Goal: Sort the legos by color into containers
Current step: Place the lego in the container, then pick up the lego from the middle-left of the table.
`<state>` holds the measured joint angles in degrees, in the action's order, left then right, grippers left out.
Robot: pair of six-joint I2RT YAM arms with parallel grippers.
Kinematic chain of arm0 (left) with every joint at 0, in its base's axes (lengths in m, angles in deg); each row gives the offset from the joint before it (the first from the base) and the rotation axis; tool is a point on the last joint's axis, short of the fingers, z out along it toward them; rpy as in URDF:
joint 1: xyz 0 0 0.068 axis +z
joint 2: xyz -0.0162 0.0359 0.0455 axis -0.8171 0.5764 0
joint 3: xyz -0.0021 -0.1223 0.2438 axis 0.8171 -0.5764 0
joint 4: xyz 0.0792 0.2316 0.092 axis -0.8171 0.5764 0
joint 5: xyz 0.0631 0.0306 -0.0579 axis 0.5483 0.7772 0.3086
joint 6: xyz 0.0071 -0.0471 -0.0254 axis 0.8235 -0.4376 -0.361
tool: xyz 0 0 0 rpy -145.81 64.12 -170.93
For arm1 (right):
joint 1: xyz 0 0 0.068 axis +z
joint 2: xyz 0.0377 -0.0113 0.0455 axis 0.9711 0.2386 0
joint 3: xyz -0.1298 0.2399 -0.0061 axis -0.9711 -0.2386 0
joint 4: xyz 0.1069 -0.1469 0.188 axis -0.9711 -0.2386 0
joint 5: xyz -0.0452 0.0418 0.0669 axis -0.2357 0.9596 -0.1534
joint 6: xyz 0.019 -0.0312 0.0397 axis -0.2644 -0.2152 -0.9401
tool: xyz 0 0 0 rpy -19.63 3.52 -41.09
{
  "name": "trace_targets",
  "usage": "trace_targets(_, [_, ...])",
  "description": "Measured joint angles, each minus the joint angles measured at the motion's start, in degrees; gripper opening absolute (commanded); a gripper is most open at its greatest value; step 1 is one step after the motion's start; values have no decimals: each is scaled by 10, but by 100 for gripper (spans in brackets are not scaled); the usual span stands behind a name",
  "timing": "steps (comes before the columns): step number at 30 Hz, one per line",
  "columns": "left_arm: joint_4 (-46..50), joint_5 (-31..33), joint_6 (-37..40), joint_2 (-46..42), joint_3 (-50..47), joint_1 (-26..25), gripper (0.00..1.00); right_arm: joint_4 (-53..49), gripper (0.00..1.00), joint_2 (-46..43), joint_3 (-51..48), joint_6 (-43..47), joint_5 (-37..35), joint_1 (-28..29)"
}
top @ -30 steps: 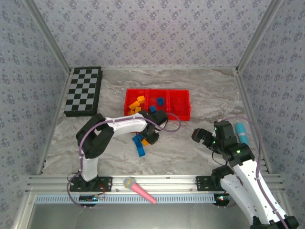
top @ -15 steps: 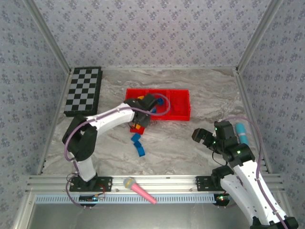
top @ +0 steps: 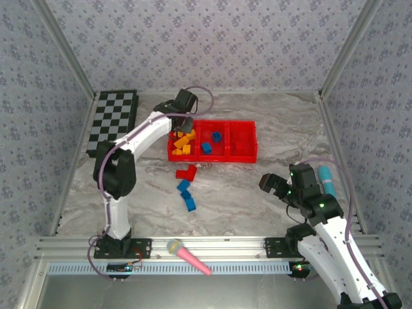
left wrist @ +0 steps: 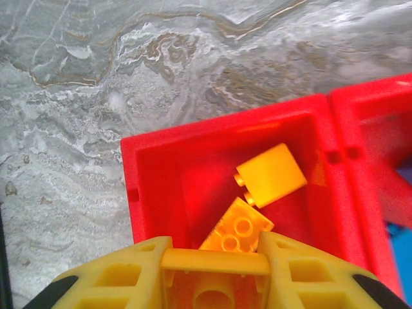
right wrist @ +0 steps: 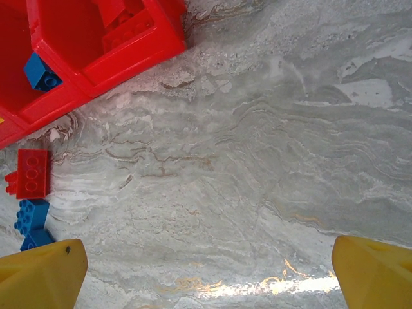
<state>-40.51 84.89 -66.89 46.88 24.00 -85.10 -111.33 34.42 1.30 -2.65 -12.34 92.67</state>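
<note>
My left gripper [top: 178, 127] hangs over the left compartment of the red tray [top: 212, 158]. In the left wrist view this gripper [left wrist: 215, 261] is shut on an orange-yellow lego [left wrist: 215, 283], seen from its hollow underside. Below it several orange-yellow legos [left wrist: 270, 174] [left wrist: 239, 226] lie inside the tray [left wrist: 212, 125]. Blue legos [top: 217, 136] sit in the middle compartment, and a red lego [right wrist: 125, 26] lies in the right one. On the table in front of the tray lie two red legos [top: 187, 172] and two blue legos [top: 184, 185] [top: 188, 202]. My right gripper [top: 273, 185] [right wrist: 209, 261] stands open over bare table.
A black-and-white checkerboard [top: 114, 122] lies at the back left. A pink microphone toy [top: 187, 254] rests on the front rail. A teal object [top: 326, 177] lies beside the right arm. Patterned walls close in the table on three sides.
My left arm has swung from the loose legos in front of the tray up and back to the left compartment, carrying the orange-yellow lego. The right arm has not moved.
</note>
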Motion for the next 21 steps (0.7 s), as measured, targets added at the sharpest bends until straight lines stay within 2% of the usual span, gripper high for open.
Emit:
trace_targets(6, [-5,-14,-4,55,6,18,44,0,100,0,0,2,4,0])
trace_targets(10, [-18,-25,-7,57,6,16,68,4,100,0,0,3,8,-1])
trace_targets(12, [-31,-31,-10,53,2,17,77,7,100,0,0,4,10,-1])
trace_targets(18, [-66,-78,-23,9,-53,23,98,14,100,0,-7,4,16,-5])
trace_targets(21, [-78,-100,-31,-20,-82,25,100,15,100,0,-8,4,17,-5])
